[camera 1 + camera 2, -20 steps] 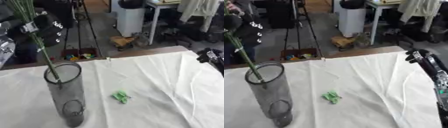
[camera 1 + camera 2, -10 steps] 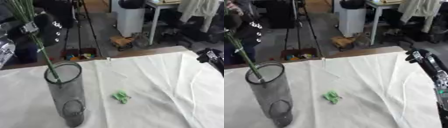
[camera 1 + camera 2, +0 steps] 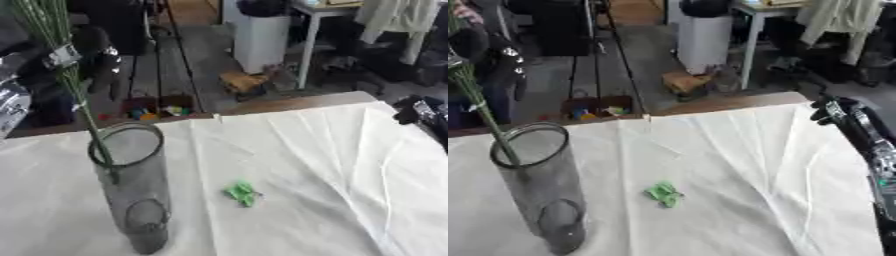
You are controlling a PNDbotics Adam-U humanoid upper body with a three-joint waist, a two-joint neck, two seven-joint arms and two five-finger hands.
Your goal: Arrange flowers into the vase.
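Stems point(image 3: 74, 95) unmoved, near-upright in vase point(image 3: 133, 190), tops tilted left.

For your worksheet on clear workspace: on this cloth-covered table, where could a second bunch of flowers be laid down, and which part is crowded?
Bare cloth lies between the small green scrap and the right hand at the right edge, and along the far edge. The left side is crowded: the vase stands there with green stems leaning in.

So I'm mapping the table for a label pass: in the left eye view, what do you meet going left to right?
Green stems → vase → small green scrap → right hand.
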